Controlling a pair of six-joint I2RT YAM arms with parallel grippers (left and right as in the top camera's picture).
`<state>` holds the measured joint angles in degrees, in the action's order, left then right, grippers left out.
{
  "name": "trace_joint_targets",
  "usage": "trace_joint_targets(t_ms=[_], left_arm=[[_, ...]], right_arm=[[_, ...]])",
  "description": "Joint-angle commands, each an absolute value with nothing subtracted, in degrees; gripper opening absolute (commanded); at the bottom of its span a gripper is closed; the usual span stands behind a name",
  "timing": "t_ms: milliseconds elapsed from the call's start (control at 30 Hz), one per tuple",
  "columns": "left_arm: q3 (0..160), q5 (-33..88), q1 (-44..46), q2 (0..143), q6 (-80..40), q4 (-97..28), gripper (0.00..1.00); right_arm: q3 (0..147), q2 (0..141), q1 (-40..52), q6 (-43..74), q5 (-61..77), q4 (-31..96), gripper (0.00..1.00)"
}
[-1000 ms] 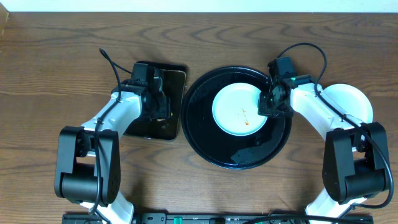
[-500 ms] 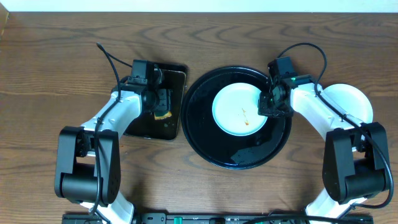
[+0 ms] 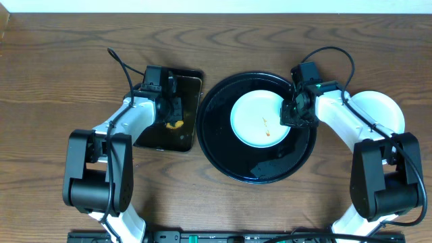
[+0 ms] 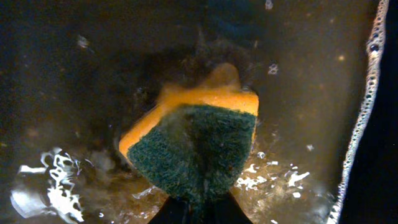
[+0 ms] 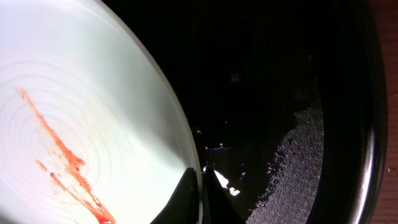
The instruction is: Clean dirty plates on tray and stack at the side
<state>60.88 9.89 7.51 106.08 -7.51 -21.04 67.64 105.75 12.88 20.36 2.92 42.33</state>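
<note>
A pale mint plate (image 3: 260, 118) with an orange-red sauce smear (image 5: 62, 155) lies in the round black tray (image 3: 270, 165). My right gripper (image 3: 289, 115) is shut on this plate's right rim; in the right wrist view its fingertips (image 5: 200, 196) pinch the plate's (image 5: 81, 93) edge. My left gripper (image 3: 172, 113) is over the small rectangular tray, shut on an orange sponge (image 3: 174, 124). The left wrist view shows the sponge's green scouring face (image 4: 199, 146) squeezed between my left gripper's (image 4: 199, 214) two fingers.
The rectangular black tray (image 3: 162, 138) left of the round one holds soapy water (image 4: 56, 180) with foam along its edge (image 4: 367, 93). Another pale plate (image 3: 381, 108) sits on the table at the far right, partly under my right arm. Water glistens on the round tray's floor (image 5: 292, 155).
My left gripper has closed on the sponge in the rectangular tray, and the sponge now shows beside its fingers. The right arm and the plate have not moved.
</note>
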Motion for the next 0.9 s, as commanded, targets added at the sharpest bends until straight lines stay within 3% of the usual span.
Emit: trace_joint_targets(t_ms=[0, 33, 100, 133, 333, 600, 767, 867], left_arm=[[61.8, 9.4, 7.3, 104.5, -7.1, -21.3, 0.07], [61.9, 9.4, 7.3, 103.9, -7.2, -21.1, 0.1], [61.8, 9.4, 7.3, 102.7, -7.2, -21.1, 0.6], [61.8, 9.4, 7.3, 102.1, -7.2, -21.1, 0.69], [61.8, 9.4, 7.3, 100.9, -7.2, -22.0, 0.73], [61.2, 9.6, 7.5, 101.2, -8.3, -23.0, 0.7], [60.1, 10.1, 7.5, 102.7, -9.0, -23.1, 0.63], [60.1, 10.3, 7.5, 103.5, -9.4, -23.3, 0.53]], right_arm=[[67.3, 106.1, 12.8, 19.4, 1.1, 42.7, 0.01], [67.3, 106.1, 12.8, 19.4, 1.1, 42.7, 0.01], [67.3, 106.1, 12.8, 19.4, 1.1, 42.7, 0.01], [67.3, 106.1, 12.8, 19.4, 1.1, 42.7, 0.01], [67.3, 106.1, 12.8, 19.4, 1.1, 42.7, 0.01], [67.3, 106.1, 12.8, 19.4, 1.1, 42.7, 0.01], [67.3, 106.1, 12.8, 19.4, 1.1, 42.7, 0.01], [67.3, 106.1, 12.8, 19.4, 1.1, 42.7, 0.01]])
